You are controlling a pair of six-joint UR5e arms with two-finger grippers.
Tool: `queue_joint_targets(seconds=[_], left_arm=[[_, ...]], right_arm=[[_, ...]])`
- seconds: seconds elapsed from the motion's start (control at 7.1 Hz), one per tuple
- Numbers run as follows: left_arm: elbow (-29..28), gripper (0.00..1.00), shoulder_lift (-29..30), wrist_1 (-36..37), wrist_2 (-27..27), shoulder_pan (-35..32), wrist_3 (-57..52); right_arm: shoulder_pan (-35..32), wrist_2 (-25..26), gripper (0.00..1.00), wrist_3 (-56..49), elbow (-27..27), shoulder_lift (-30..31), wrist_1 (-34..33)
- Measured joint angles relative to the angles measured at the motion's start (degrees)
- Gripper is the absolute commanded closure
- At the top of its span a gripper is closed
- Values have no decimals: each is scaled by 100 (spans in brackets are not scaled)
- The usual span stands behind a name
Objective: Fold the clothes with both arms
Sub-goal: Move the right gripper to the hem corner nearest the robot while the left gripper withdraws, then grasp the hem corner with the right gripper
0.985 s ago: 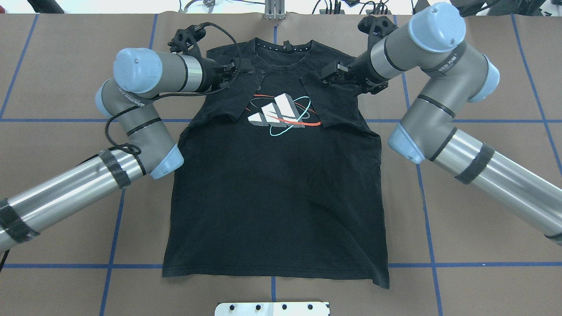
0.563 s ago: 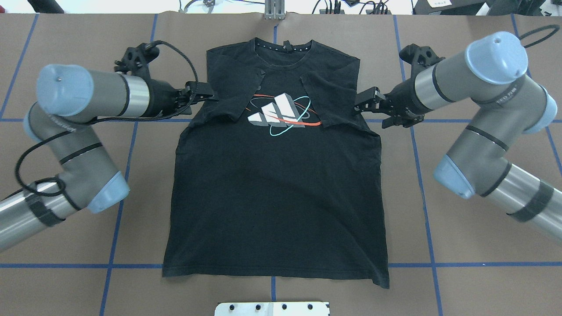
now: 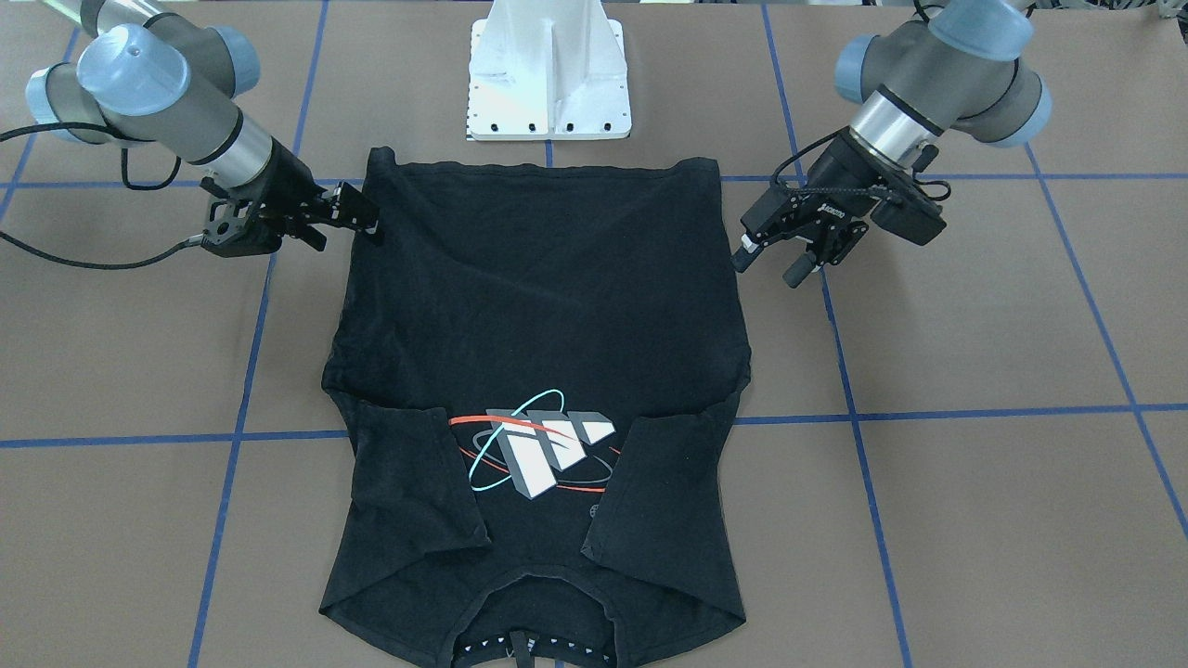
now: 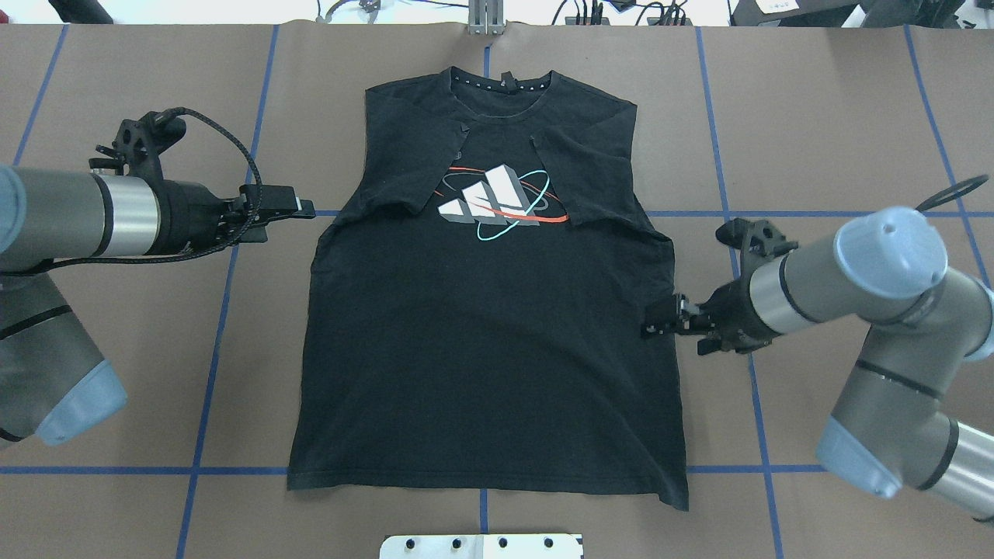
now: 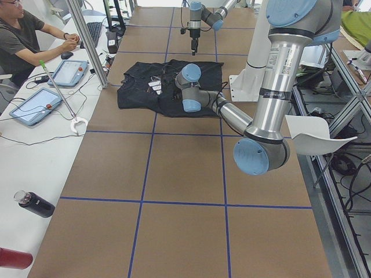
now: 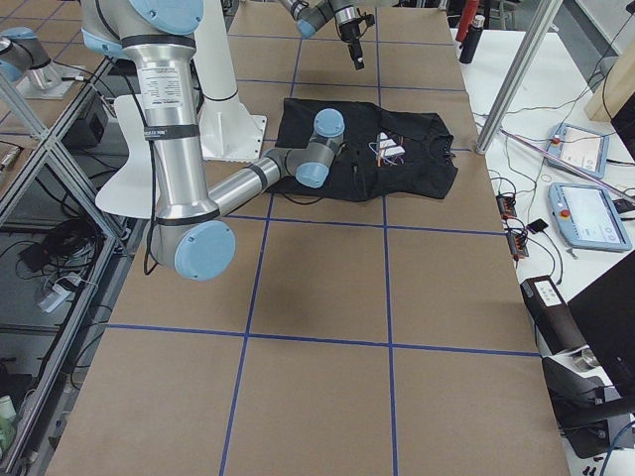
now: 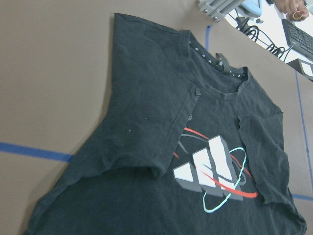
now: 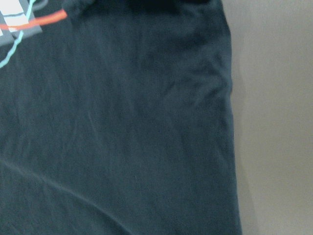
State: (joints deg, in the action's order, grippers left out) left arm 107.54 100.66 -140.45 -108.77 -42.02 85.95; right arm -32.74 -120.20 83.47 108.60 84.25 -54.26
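The black T-shirt (image 4: 481, 349) lies flat on the brown table, graphic side up, collar away from the robot. Both sleeves are folded inward beside the white block graphic (image 4: 497, 203). My left gripper (image 4: 287, 216) is open and empty, just off the shirt's left edge at sleeve height; in the front view it (image 3: 766, 260) hovers beside the shirt. My right gripper (image 4: 658, 324) is open at the shirt's right side edge and holds nothing; it also shows in the front view (image 3: 357, 215). The left wrist view shows the shirt's collar and graphic (image 7: 215, 171). The right wrist view shows the shirt's side edge (image 8: 225, 122).
The white pedestal base (image 3: 549, 74) stands just behind the hem. Blue tape lines cross the brown table (image 4: 854, 116). In the left side view an operator (image 5: 23, 40), tablets (image 5: 35, 106) and a metal post (image 5: 87, 40) are along the far edge.
Both grippers have left the folded sleeves and drawn outward. The left one moved off the shirt's left edge; the right one moved down along the right side toward the robot.
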Motion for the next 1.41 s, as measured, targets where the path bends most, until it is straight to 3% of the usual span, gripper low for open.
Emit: queue_joint_targets(seconds=[0.42,1.41], left_arm=[[182,1,-143,-16,27,40,-18],[199,1,-105,-17,35,44,-32]], right_arm=[[1102,526,0,425,337,327,9],[1513,480,0,477,343,538,-48]])
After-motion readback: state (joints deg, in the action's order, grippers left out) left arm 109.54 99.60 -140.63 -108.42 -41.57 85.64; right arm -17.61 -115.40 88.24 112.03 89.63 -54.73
